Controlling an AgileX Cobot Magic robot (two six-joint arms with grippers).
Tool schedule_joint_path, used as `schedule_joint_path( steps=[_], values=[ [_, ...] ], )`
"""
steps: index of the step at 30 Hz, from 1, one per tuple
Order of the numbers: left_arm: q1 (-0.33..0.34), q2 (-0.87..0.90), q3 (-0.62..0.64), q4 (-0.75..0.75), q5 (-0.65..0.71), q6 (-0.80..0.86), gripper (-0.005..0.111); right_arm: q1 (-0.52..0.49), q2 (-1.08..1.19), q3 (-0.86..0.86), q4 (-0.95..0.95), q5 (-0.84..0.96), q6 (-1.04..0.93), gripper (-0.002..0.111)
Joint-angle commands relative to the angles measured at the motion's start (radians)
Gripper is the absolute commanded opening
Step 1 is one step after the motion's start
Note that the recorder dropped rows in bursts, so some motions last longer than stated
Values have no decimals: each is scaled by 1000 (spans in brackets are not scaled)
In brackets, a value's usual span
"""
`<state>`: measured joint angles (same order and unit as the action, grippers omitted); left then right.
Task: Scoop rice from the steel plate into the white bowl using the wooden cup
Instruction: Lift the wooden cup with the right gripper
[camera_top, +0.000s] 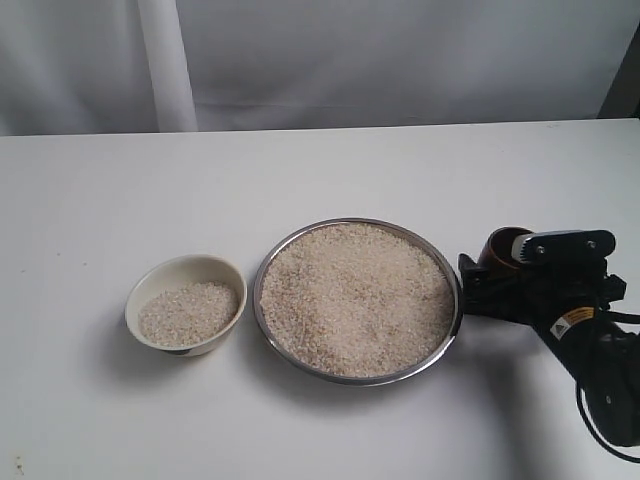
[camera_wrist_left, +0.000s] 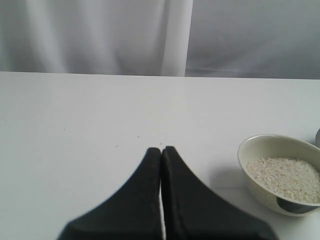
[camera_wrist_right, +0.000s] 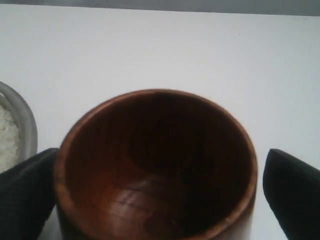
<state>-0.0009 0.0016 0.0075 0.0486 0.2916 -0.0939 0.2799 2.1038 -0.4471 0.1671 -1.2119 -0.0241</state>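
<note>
While the right gripper (camera_wrist_right: 160, 160) stands with its fingers (camera_wrist_right: 25, 195) spread, the wooden cup (camera_wrist_right: 155, 150) sits upright between them on the white table (camera_top: 300, 170), mouth up and its dark inside showing. One finger lies against the cup's wall. Between the other finger (camera_wrist_right: 295, 190) and the cup, a narrow strip of table is visible, so the cup is bracketed but not clamped. Just outside the touching finger is the rim of the steel plate (camera_top: 357, 221), which is filled nearly to its edge with rice (camera_top: 355, 300). On the far side of the plate from these fingers, near it but not touching, stands the white bowl (camera_top: 180, 265) with a shallow layer of grains (camera_top: 190, 312). The left gripper (camera_wrist_left: 161, 150) has its two black fingers (camera_wrist_left: 145, 190) pressed together tip to tip. The bowl lies forward of these fingertips and off to one side, apart from them.
</note>
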Motion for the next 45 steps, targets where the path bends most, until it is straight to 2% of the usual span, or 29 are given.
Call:
schedule_joint_path(
  steps=[1,17,39,42,45],
  values=[
    [-4,-2,-8,-5,-7,-2,0,-1,25,-33,5,-9,-2,105],
    [-4,-2,-8,-5,-7,-2,0,-1,32,-43,12,-9,-2,100],
    [-4,-2,-8,-5,-7,-2,0,-1,32,-39,53,-9,-2,100],
    [-4,-2,-8,-5,-7,-2,0,-1,32,-39,53,-9,-2,96],
    [-4,-2,-8,-5,-7,-2,0,-1,32,-39,53,-9,-2,85]
  ],
)
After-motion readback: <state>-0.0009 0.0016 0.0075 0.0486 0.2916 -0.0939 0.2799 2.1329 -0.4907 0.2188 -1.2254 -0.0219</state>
